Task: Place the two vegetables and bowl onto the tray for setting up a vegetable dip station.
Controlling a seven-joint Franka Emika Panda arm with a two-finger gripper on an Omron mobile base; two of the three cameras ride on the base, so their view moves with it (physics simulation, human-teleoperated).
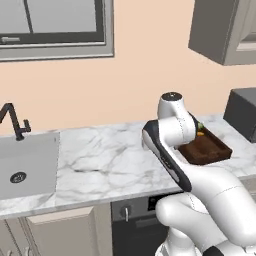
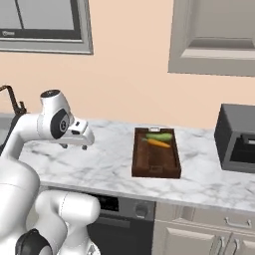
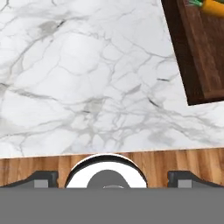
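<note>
Tray, dark brown wood, rectangular with a raised rim, sits on the white grey-veined marble counter and serves as the landmark. Nearest the base, the gripper hangs above bare counter, well apart from the tray on its sink side. In the hand view, two dark finger tips stand wide apart at the bottom edge with nothing between them, so the claw is open and empty; that view also shows the tray corner and the carrot end.

The right base view shows the tray interior whole: the slim orange carrot lies at the far end, and the green oblong cucumber lies just beyond it, near the far rim. In the left base view the arm covers much of the tray; only a bit of carrot and cucumber shows.

A dark boxy appliance stands beyond the tray's other side. A sink with black faucet lies farthest from the tray.
</note>
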